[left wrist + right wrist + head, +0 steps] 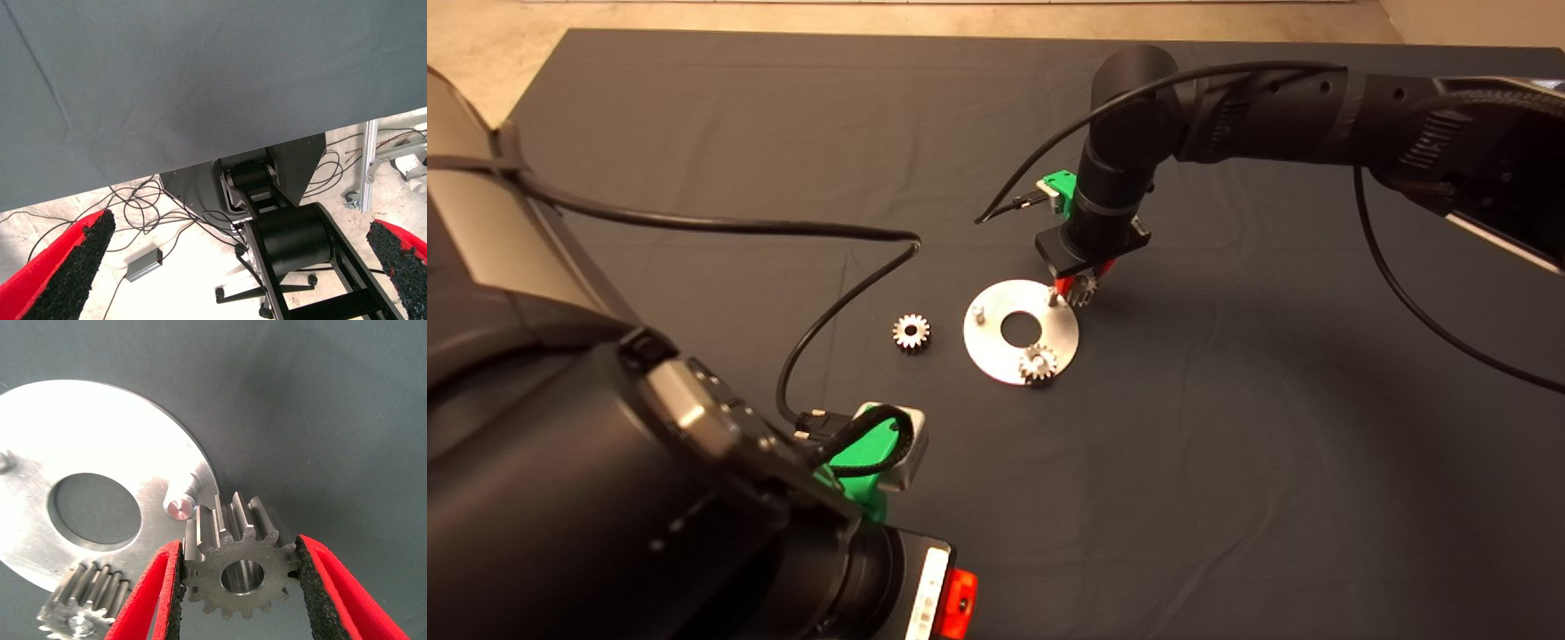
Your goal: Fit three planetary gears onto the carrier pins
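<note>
A flat silver carrier disc [1009, 354] [87, 433] lies mid-mat. One planetary gear [1038, 363] [87, 603] sits on its near pin. Two pins are bare: the left pin [978, 313] and the far pin [1053, 298] [180, 507]. My right gripper [1074, 289] [239, 587] is shut on a second gear [1084, 289] [239, 570], held just beside and above the far pin at the disc's far right rim. A third gear [911, 332] lies flat on the mat left of the disc. My left gripper [240, 267] is parked at the mat's near edge, fingers open.
A black cable [818, 329] loops across the mat left of the loose gear. The left arm's body [605, 498] fills the lower left. Beyond the mat edge the left wrist view shows floor, cables and the robot's base [287, 240].
</note>
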Tool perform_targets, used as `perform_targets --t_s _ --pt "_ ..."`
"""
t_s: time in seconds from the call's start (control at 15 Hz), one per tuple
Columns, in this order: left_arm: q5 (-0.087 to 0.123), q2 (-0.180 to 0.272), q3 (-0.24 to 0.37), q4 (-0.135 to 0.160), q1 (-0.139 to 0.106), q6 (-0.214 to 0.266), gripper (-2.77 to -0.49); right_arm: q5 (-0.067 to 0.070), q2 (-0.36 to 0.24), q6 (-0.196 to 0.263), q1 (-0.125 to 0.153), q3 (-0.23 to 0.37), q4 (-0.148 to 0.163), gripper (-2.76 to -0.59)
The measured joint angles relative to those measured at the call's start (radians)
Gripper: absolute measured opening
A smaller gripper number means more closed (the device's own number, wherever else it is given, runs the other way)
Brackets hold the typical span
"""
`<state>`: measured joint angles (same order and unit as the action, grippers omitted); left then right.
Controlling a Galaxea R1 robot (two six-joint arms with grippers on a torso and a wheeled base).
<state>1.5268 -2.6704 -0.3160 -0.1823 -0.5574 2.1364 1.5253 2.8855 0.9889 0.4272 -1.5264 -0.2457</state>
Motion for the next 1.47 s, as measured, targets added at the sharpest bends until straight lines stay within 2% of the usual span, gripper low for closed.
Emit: perform_targets --t_s 0.2,0.6,1.47 --pt "0.000 0.000 0.000 0.000 0.000 0.000 -0.49 0.002 0.007 0.000 0.019 -0.005 0.001 -2.31" --pt "0.000 0.000 0.000 0.000 0.000 0.000 -0.49 0.001 0.032 0.000 0.019 -0.010 0.001 -2.31" --pt "0.000 0.000 0.009 0.000 0.000 0.000 -0.49 0.001 0.035 -0.005 0.014 -0.017 0.001 -2.31"
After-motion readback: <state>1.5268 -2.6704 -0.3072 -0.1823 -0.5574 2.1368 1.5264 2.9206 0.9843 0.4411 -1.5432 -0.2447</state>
